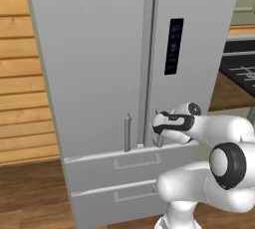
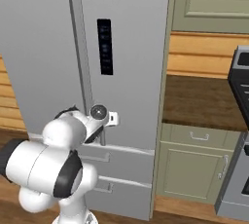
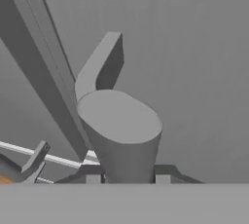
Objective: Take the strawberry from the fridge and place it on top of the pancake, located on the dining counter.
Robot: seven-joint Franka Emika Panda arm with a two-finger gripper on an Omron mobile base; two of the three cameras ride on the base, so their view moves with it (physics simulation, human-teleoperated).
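Fridge [image 1: 99, 49]: fingers [image 3: 162, 179] apparently clamping handle [image 3: 121, 130].

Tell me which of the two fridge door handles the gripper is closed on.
The gripper is shut on the right door's handle; the left door's handle stands free beside it.

fridge [image 1: 99, 63] dark display panel [image 1: 173, 47], markings unreadable, no legible text

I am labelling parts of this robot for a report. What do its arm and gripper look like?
The arm is made of glossy white rounded segments with dark black rings at the joints. Its hand is white with a black band and a round dark cap. The gripper ends in two small dark grey fingers with lighter square pads. No cables or markings are visible.
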